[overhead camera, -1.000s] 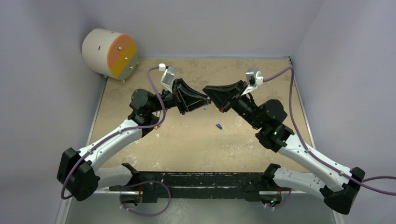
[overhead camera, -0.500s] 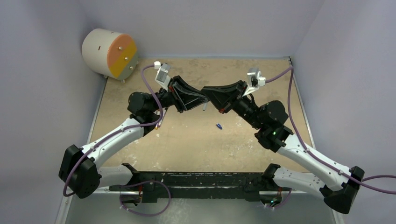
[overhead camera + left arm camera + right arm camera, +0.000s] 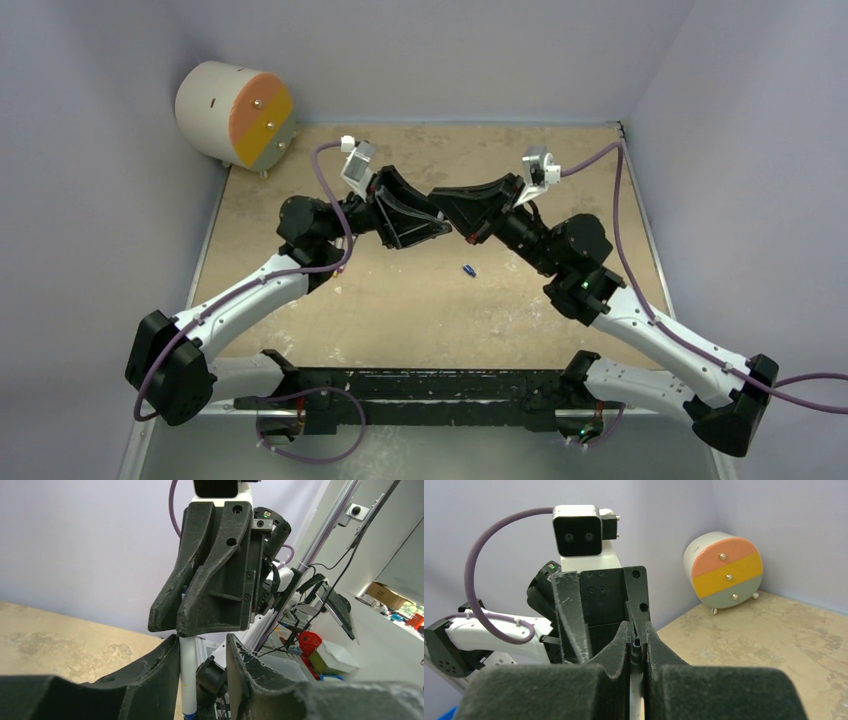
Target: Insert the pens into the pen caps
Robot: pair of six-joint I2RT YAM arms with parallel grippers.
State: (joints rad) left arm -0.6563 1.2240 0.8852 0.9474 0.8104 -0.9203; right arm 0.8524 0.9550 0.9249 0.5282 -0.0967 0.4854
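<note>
Above the middle of the tabletop [image 3: 420,320], my right pincer [image 3: 637,636] is clamped on a pen [image 3: 188,675], while my left pincer [image 3: 202,647] has its jaws parted either side of the pen's free end and grips nothing. A small blue cap [image 3: 469,269] lies on the tabletop just near and right of where the pincers meet, so I judge I am between grasps, with this pen yet to be capped. Next, I think the left pincer must close on the pen's free end, then the right pincer must open to let go.
</note>
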